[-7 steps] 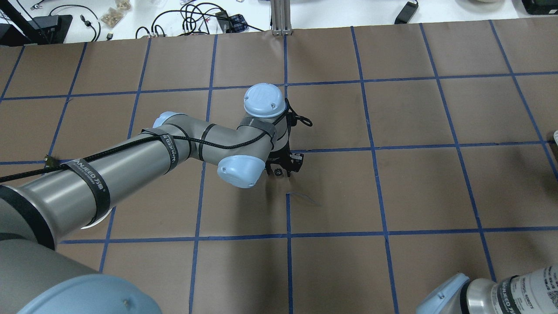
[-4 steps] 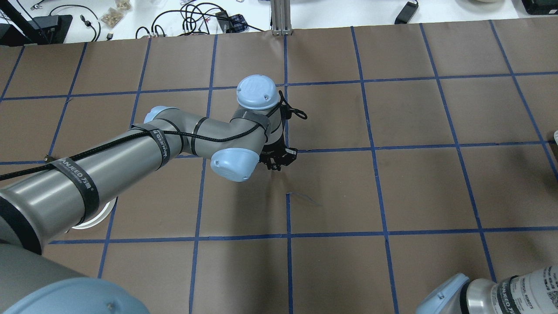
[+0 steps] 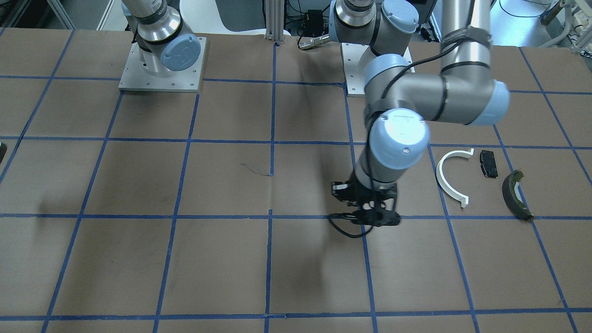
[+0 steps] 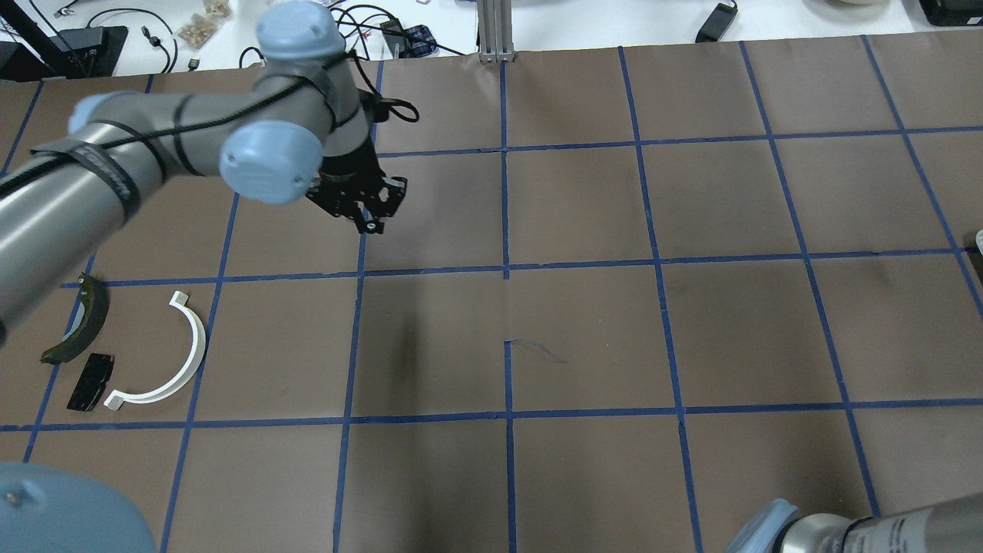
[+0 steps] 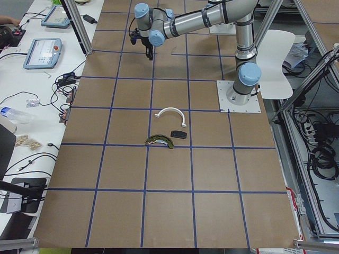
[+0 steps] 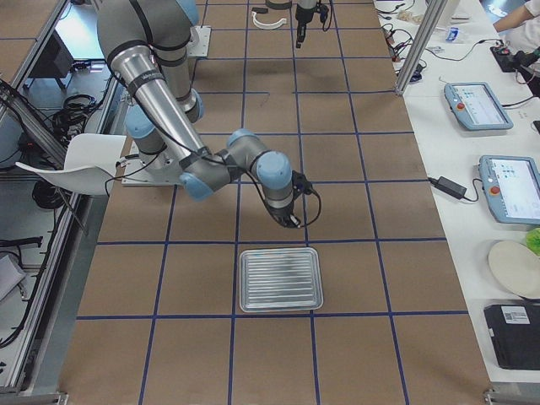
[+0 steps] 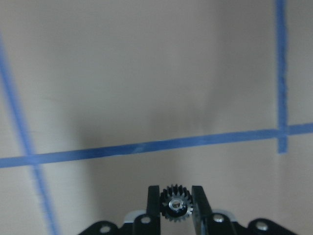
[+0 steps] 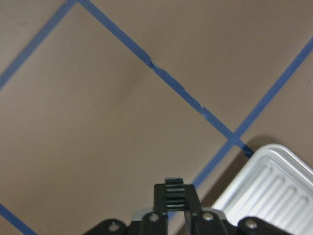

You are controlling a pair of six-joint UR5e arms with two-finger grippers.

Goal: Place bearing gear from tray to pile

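Gear (image 7: 176, 205) sits pinched in the left gripper (image 4: 369, 221), which hangs over the brown table (image 4: 584, 330), well apart from the pile (image 3: 488, 163): a white half-ring (image 4: 173, 361), a black pad (image 4: 91, 382) and an olive shoe (image 4: 77, 321). The right gripper (image 8: 175, 190) pinches a second gear (image 8: 175, 196) near the ribbed metal tray (image 8: 264, 191).

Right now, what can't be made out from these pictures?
The bearing gear: too small to tell from the left hand in the overhead view; the left wrist view shows it.
The right hand: outside the overhead and front-facing views, small in exterior right.
The edge-on gear in it: face turned from the right wrist view.
The tray: cut off by that view's edge.
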